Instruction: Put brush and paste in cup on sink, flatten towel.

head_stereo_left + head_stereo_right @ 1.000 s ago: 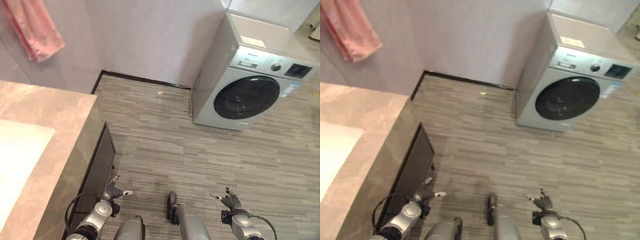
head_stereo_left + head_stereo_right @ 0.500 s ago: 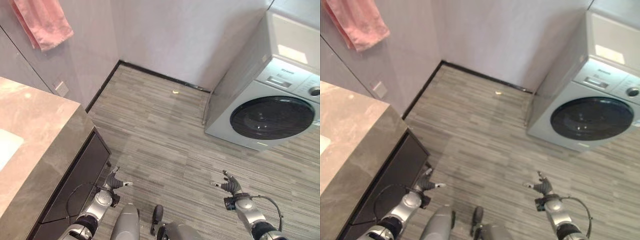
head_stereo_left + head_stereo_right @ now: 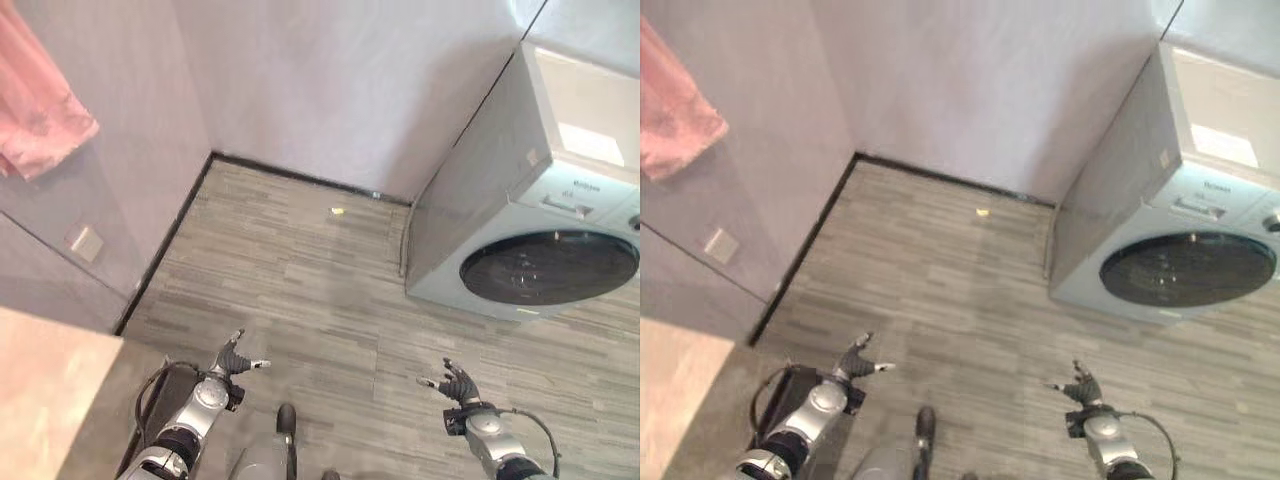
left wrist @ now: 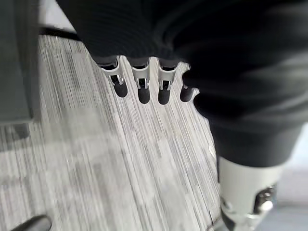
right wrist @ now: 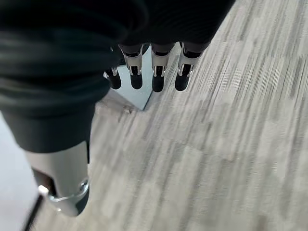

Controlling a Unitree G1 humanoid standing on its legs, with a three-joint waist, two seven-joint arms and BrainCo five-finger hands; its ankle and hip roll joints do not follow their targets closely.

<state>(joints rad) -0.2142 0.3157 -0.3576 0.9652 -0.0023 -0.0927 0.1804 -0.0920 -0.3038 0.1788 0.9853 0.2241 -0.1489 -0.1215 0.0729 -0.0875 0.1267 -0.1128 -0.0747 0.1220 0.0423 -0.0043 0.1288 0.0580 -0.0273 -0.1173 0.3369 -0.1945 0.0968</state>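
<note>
above the grey plank floor [image 3: 330, 300], both hands hang low with fingers straight and spread, holding nothing: left hand [image 3: 232, 362] near the dark cabinet front below the counter [image 3: 50, 400], right hand [image 3: 458, 385] well apart over bare floor. counter's stone corner shows at the lower left edge of the eye views. pink towel [image 3: 40, 120] hangs bunched on the left wall, above a wall socket [image 3: 82, 242]. washing machine [image 3: 540, 230] stands against the back wall at right, door closed. a dark skirting runs along the wall foot. small yellowish scrap [image 3: 338, 211] lies near the back skirting. wide open floor lies between counter and machine.
</note>
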